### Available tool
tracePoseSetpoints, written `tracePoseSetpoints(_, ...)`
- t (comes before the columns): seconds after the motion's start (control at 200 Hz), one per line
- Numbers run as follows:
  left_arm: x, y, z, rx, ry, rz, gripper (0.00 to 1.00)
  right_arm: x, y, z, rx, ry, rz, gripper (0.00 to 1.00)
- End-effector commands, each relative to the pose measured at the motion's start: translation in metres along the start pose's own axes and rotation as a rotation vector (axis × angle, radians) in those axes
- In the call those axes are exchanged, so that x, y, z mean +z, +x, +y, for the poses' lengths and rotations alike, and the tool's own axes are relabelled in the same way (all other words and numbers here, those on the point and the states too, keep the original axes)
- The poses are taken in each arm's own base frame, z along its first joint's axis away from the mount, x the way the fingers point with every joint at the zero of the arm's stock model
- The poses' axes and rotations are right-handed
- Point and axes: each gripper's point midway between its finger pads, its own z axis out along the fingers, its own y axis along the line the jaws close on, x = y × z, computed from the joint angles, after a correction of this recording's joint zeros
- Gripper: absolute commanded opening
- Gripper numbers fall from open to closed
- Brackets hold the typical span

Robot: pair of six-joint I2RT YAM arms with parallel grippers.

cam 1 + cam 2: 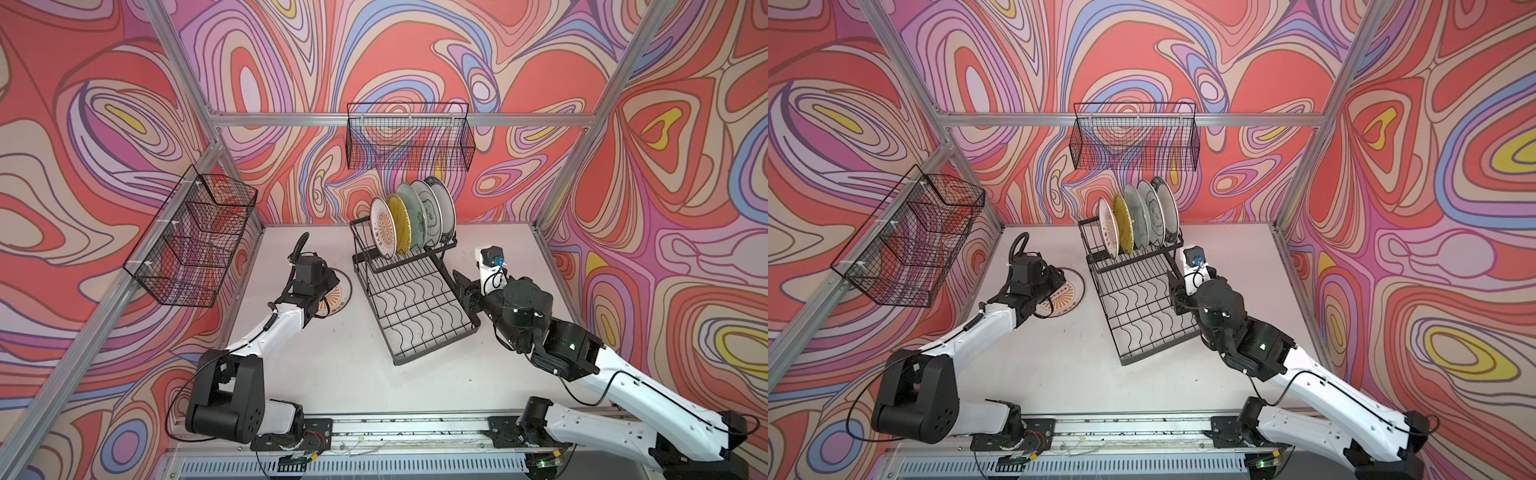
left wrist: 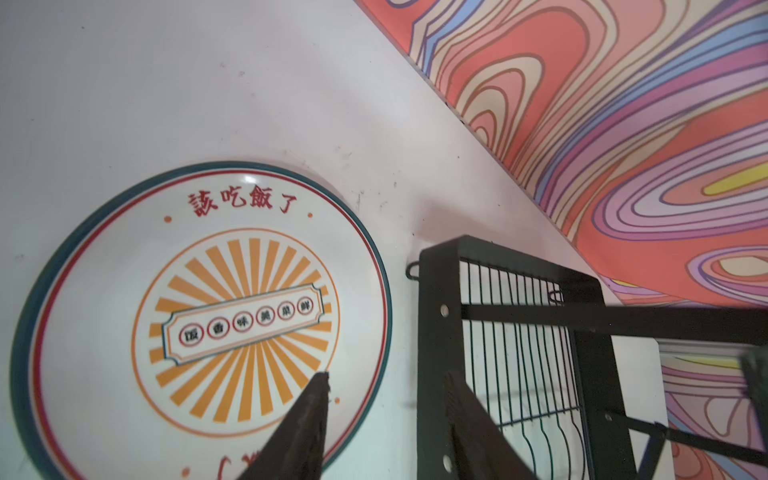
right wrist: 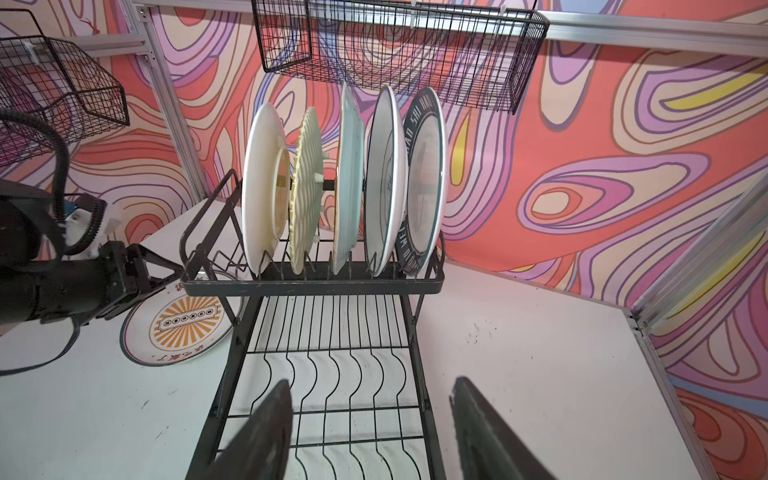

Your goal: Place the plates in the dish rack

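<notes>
Five plates stand on edge in the raised slotted tier of the black wire dish rack (image 1: 436, 345), seen in both top views. From the left they are a white plate with orange sunburst (image 1: 382, 228), a yellow woven-look plate (image 1: 401, 220), a pale green plate (image 1: 415, 216), a cloud-outline white plate (image 1: 432, 212) and a plate with a dark lettered rim (image 1: 448, 208). The sixth, a second sunburst plate (image 2: 199, 316), lies flat and face up on the white table (image 1: 332, 374), just beside the rack's left side.

My left gripper (image 2: 385, 376) hangs low over that plate's rack-side edge with its jaws spread. In the left wrist view one finger (image 2: 307, 424) shows against the sunburst and the other against the rack's frame, with nothing clamped. Whether a tip touches the plate I cannot tell.

My right gripper (image 3: 370, 380) sits at the rack's right edge, over the low tray of wavy wires. Its jaws are wide apart and empty, and it faces the standing plates.

Two fine-mesh black baskets (image 1: 409, 137) hang on the walls, one at the back and one at the left.
</notes>
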Motion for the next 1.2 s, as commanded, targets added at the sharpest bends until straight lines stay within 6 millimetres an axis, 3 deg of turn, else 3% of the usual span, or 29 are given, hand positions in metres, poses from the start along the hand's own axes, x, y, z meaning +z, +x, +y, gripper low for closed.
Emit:
tracePoseSetpoints(0.0, -0.022, 0.015, 0.028, -0.052, -0.107, -0.050, 0.48, -0.005, 0.000, -0.003, 0.019, -0.008, -0.012, 0.63)
tracePoseSetpoints(0.095, -0.040, 0.032, 0.036, -0.075, -0.109, -0.066, 0.48, -0.005, 0.002, -0.003, 0.019, -0.011, -0.009, 0.63)
tracePoseSetpoints(0.195, -0.059, 0.036, 0.041, -0.009, -0.161, -0.108, 0.49, -0.005, 0.003, -0.002, 0.016, -0.019, -0.005, 0.64)
tracePoseSetpoints(0.331, -0.065, 0.051, 0.049, -0.013, -0.170, -0.052, 0.49, -0.005, 0.003, -0.001, 0.009, -0.023, -0.002, 0.64)
tracePoseSetpoints(0.496, -0.059, 0.070, 0.065, -0.003, -0.203, -0.002, 0.51, -0.005, 0.003, -0.001, 0.012, -0.026, -0.001, 0.64)
tracePoseSetpoints(0.676, -0.048, 0.084, 0.065, -0.056, -0.177, 0.041, 0.53, -0.004, 0.001, 0.000, 0.012, -0.025, 0.002, 0.65)
tracePoseSetpoints(0.691, -0.046, 0.092, 0.077, -0.055, -0.199, 0.053, 0.53, -0.003, 0.000, 0.000, 0.011, -0.023, 0.002, 0.65)
tracePoseSetpoints(0.746, -0.043, 0.096, 0.079, -0.057, -0.195, 0.060, 0.53, -0.002, 0.002, 0.000, 0.008, -0.021, 0.008, 0.65)
tracePoseSetpoints(0.941, -0.023, 0.105, 0.099, -0.143, -0.222, 0.117, 0.53, 0.000, 0.001, 0.003, 0.007, -0.028, 0.012, 0.65)
tracePoseSetpoints(1.192, -0.014, 0.100, 0.106, -0.195, -0.179, 0.090, 0.53, 0.000, 0.000, 0.003, 0.010, -0.030, 0.011, 0.65)
